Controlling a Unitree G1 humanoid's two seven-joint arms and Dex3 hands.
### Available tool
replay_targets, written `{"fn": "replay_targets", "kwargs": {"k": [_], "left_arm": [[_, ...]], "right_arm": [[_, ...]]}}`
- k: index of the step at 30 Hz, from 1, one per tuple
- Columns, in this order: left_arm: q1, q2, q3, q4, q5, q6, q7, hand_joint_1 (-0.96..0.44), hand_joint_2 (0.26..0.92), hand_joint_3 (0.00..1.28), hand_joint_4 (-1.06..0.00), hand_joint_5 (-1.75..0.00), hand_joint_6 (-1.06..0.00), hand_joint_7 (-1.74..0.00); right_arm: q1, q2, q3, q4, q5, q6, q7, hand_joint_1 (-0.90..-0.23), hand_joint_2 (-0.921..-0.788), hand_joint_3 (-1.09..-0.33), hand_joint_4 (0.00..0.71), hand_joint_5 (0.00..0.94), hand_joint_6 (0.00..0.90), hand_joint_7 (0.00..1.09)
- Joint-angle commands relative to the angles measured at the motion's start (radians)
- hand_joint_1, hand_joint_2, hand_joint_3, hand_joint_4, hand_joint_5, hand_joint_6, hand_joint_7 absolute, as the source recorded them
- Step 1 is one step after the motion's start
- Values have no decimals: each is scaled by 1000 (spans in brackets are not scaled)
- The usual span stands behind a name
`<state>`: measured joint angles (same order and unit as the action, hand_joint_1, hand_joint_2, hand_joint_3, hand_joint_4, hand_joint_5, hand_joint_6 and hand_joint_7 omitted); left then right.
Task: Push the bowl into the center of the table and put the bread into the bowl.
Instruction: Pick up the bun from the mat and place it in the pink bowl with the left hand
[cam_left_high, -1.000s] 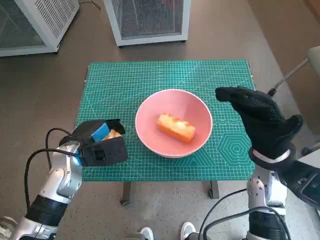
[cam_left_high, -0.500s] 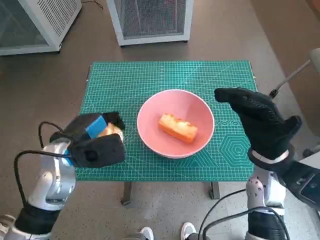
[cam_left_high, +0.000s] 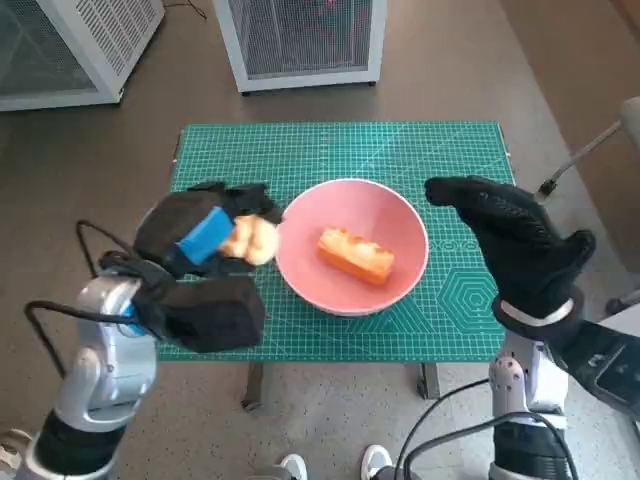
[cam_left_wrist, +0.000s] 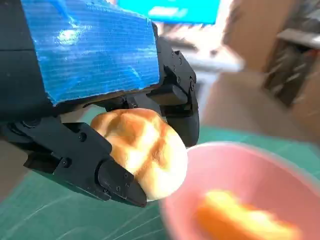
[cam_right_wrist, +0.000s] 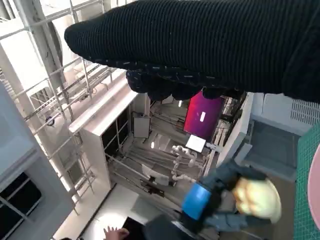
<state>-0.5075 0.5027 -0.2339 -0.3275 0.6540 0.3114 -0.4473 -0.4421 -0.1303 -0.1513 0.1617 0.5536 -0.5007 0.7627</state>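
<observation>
On the green gridded cutting mat (cam_left_high: 330, 150) covering the small table we see a round pink bowl (cam_left_high: 352, 215) sitting roughly mid-table, with an oblong golden-orange bread piece (cam_left_high: 355, 255) lying inside it. We log the left hand (cam_left_high: 205, 235), black with blue tape on its back, raised just beside the bowl's left rim, gripping a round pale golden bread roll (cam_left_high: 250, 240); the left wrist view confirms the roll (cam_left_wrist: 142, 150) is pinched between its black fingers (cam_left_wrist: 85, 162), with the blurred pink rim (cam_left_wrist: 235, 155) close by. The roll is not yet in the bowl. The right hand (cam_left_high: 510, 240), in a black knitted glove, hovers over the mat's right side holding nothing, fingers extended and loosely apart. We also note white mesh-sided cabinets (cam_left_high: 300, 40) on the floor beyond the table.
</observation>
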Motion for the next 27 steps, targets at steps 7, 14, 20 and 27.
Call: {"fn": "replay_targets", "kwargs": {"k": [7, 14, 20, 27], "left_arm": [[-149, -65, -68, 165, -35, -189, 30, 2, 894, 51, -818, -1042, -649, -1131], [-181, -137, -78, 241, -48, -181, 46, 2, 906, 46, -786, -1092, -638, -1126], [-175, -170, -91, 297, -60, -196, 50, 2, 908, 46, -775, -1094, -642, -1134], [-159, -185, -93, 337, -78, -189, 38, 1, 917, 61, -743, -1106, -597, -1199]], "right_arm": [[15, 4, -2, 7, -9, -14, 8, -511, -921, -513, 349, 0, 24, 642], [19, 2, -4, 9, -16, -30, 5, -510, -921, -521, 349, 0, 21, 644], [25, 0, -5, 8, -22, -44, 1, -517, -921, -527, 349, 1, 20, 647], [30, 4, -1, 8, -28, -53, -5, -518, -921, -529, 349, 1, 18, 650]]}}
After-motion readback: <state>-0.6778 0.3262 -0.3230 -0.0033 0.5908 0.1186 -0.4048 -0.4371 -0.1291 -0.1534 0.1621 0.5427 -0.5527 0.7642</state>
